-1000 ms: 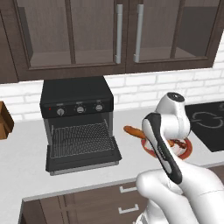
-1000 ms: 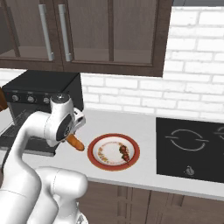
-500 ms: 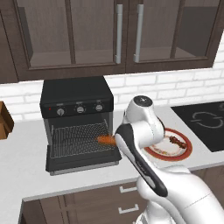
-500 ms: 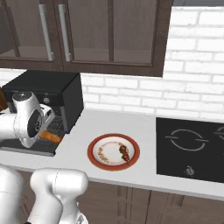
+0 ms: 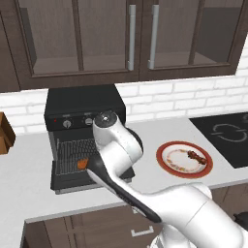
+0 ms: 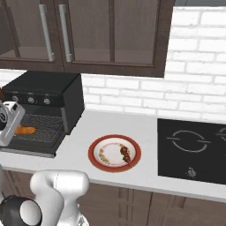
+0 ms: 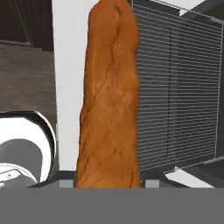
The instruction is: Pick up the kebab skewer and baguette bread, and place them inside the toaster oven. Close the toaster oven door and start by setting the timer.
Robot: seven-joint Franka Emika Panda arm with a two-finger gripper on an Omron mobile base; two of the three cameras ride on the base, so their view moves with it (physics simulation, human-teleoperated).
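Between my claw's fingers (image 7: 108, 186) runs the baguette bread (image 7: 109, 100), a long orange-brown loaf that I grip near one end; the rest stretches away from my hand. Beside it in the hand view lies the wire rack (image 7: 179, 87), with a strip of white counter (image 7: 70, 57) on the other side. From the left base view, the loaf's orange tip (image 5: 83, 164) pokes out past my arm over the rack of the toaster oven (image 5: 82, 109), whose door (image 5: 72, 181) hangs open and flat. From the right base view, the loaf (image 6: 24, 130) hovers at the oven mouth. Well off to my claw's right, the kebab skewer (image 6: 125, 153) rests on a red-rimmed plate (image 6: 95, 148), beside a black cooktop (image 6: 194, 150).
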